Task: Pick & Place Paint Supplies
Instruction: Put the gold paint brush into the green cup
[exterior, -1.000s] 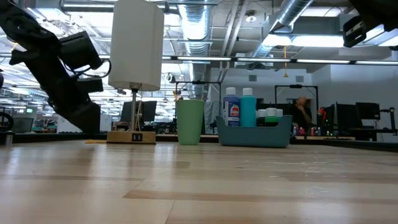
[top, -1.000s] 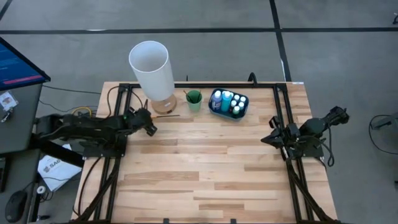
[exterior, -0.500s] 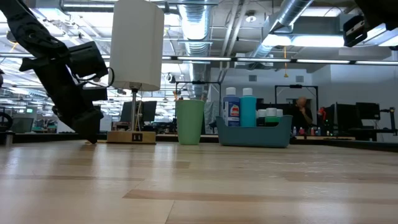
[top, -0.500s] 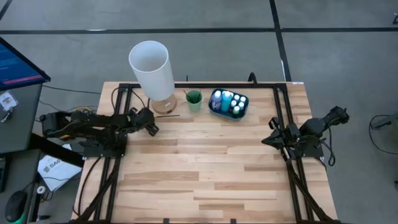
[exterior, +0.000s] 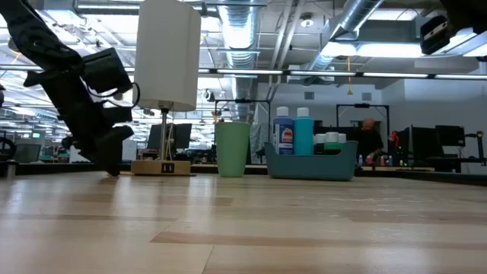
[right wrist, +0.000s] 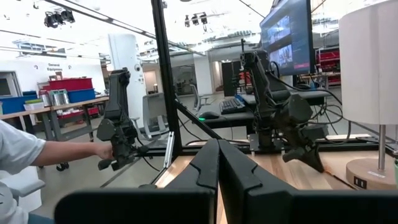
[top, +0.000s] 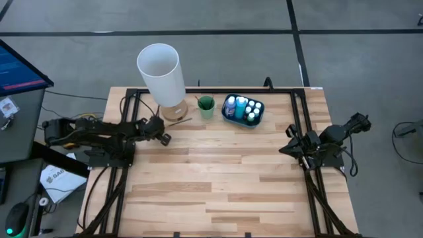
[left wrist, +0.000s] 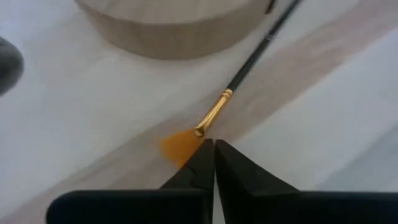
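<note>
Lamp [top: 160, 76], green cup [top: 205, 104], blue tray [top: 242, 110] crowd far edge; table [top: 225, 178] middle and near side open.

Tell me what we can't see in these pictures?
- Left wrist view: whether the shut left tool pinches the brush bristles; its tips cover them.
- High view: the brush is too thin to tell.
- Low view: small bottles sit hidden behind the blue tray wall.

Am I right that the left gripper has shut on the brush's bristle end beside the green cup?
Not quite: in the left wrist view the left gripper has shut on the brush bristles beside the lamp's wooden base, not the green cup.
</note>
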